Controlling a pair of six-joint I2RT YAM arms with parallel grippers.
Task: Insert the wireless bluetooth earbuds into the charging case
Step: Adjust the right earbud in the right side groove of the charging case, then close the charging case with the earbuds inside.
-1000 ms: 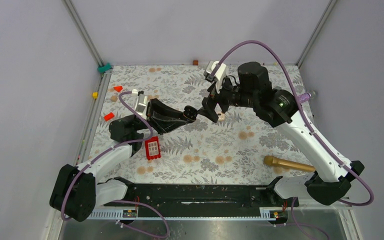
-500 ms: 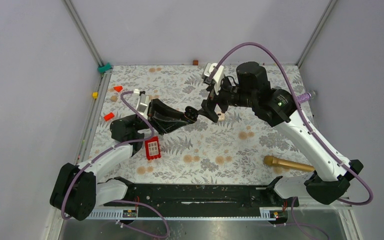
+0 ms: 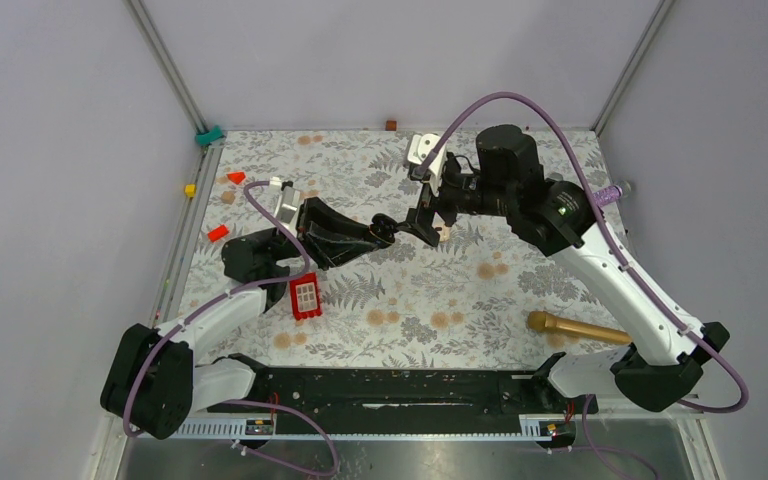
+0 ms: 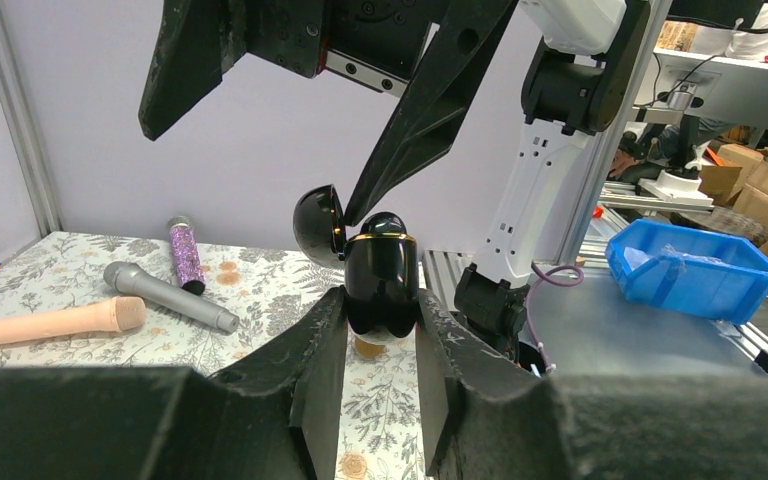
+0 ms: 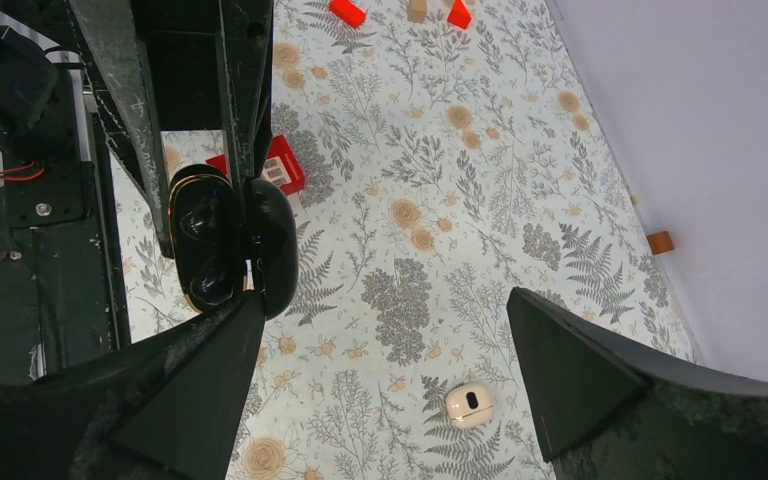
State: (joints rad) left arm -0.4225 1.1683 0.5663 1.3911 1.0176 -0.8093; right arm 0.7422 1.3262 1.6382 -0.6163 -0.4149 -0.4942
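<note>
Case (image 4: 381,275): glossy black with a gold rim, held above the table (image 3: 520,290) near its middle, just past the red block (image 3: 305,296).
Lid (image 4: 318,222): swung open on its hinge, standing beside the case body.
Earbuds (image 5: 203,228): two dark rounded shapes lie in the case's wells in the right wrist view. It is too dark to be sure they are the buds.
Left gripper (image 4: 380,300): jaws closed on the lower half of the case, one finger on each side.
Right gripper (image 5: 382,300): jaws spread wide and holding nothing. One fingertip is right at the lid, but I cannot tell if it touches. The other finger is well apart.
Beige pod (image 5: 468,402): small, lying on the table under the right gripper.
Gold mic (image 3: 575,327): lying on the table near the right arm's base.
</note>
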